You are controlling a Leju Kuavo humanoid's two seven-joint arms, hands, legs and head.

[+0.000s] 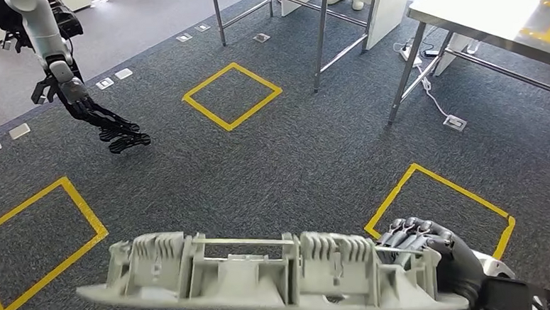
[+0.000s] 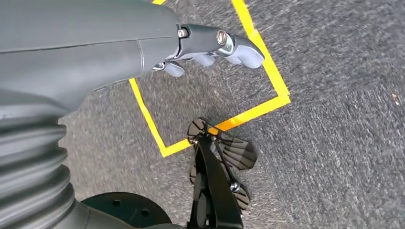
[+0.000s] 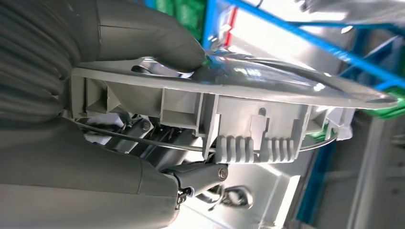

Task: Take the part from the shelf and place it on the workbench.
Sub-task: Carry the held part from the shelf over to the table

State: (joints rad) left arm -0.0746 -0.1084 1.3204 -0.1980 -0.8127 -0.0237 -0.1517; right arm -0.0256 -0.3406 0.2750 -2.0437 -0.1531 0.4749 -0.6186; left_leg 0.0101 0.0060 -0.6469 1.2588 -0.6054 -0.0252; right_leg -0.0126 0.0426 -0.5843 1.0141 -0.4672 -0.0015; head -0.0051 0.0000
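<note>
One robot hand (image 1: 433, 250) grips the grey part (image 1: 264, 273) held level, high over carpet.

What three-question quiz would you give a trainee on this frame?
1. True or false: the right hand holds the part by one end.
2. The left hand is: A) holding a part, B) holding nothing, fingers apart, C) resting on a table.
3. Fill in: the squares on the floor are marked in ___ tape.

Key: 1 true; 2 B; 3 yellow.
</note>
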